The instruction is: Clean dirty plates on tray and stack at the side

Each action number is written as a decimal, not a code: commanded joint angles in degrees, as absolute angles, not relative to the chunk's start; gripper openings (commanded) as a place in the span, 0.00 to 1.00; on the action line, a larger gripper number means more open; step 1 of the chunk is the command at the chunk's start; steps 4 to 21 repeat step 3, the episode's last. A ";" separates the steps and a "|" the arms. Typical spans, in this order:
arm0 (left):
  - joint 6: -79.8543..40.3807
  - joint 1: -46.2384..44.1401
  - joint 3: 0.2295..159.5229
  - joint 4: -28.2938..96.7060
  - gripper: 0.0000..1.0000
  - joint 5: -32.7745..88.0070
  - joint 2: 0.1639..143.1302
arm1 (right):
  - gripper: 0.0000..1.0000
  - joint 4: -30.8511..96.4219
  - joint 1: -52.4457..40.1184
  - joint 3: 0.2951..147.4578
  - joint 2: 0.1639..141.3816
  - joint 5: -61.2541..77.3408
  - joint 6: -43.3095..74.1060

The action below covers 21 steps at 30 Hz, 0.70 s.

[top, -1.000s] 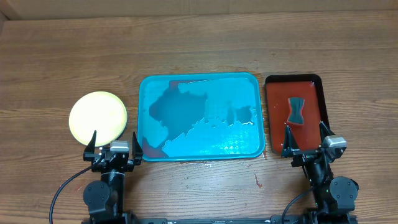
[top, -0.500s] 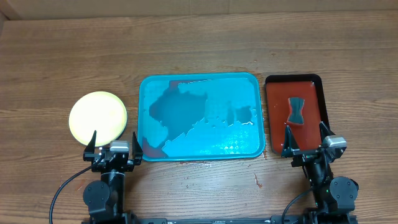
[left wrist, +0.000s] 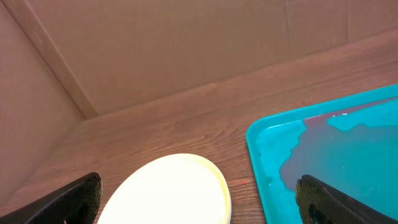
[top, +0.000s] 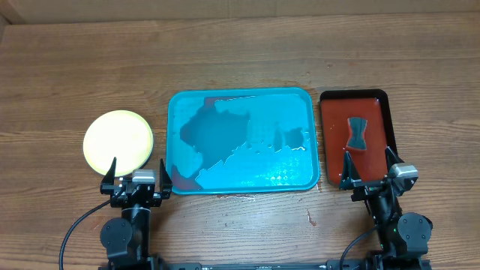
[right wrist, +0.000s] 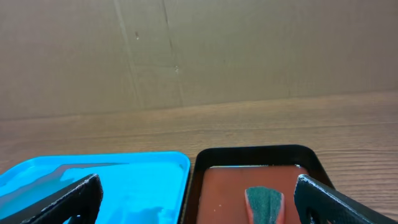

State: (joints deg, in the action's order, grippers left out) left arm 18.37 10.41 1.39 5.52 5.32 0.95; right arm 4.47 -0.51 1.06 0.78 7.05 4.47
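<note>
- While both arms are sitting folded at the near edge of the desk, the left pincer is standing released, with its fingers spread wide and nothing between them.
- The right pincer is likewise standing released, with its fingers spread wide and gripping nothing.
- The plates are lying stacked on the desk, to the left of the tray and a little apart from its left rim.
- The top plate is facing up and is looking clean, showing a pale yellow-green surface.
- The left wrist view is showing layered rims at the right edge of the stack; the number of plates cannot be told.
- The left pincer is sitting just on the near side of the stack, with one finger by the stack's near edge and the other by the tray's near-left corner; neither is touching.
- The tray is lying flat at mid-desk, with a wet film covering patches of its floor and reddish-brown smears showing at its far-left and near-left corners.
- A red tray with a black rim is lying just right of the tray, carrying a dark hourglass-shaped sponge.
- The right pincer is sitting at the near end of the red tray.
</note>
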 commanded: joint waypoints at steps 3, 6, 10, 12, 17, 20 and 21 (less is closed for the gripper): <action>17.78 10.11 0.82 5.10 1.00 5.54 0.25 | 1.00 4.16 -0.91 0.45 0.16 6.46 4.49; 17.78 10.11 0.82 5.10 1.00 5.54 0.25 | 1.00 4.16 -0.91 0.45 0.16 6.46 4.49; 17.78 10.11 0.82 5.10 1.00 5.54 0.25 | 1.00 4.16 -0.91 0.45 0.16 6.46 4.49; 17.78 10.11 0.82 5.10 1.00 5.54 0.25 | 1.00 4.16 -0.91 0.45 0.16 6.46 4.49; 17.78 10.11 0.82 5.10 1.00 5.54 0.25 | 1.00 4.16 -0.91 0.45 0.16 6.46 4.49; 17.78 10.11 0.82 5.10 1.00 5.54 0.25 | 1.00 4.16 -0.91 0.45 0.16 6.46 4.49; 17.78 10.11 0.82 5.10 1.00 5.54 0.25 | 1.00 4.16 -0.91 0.45 0.16 6.46 4.49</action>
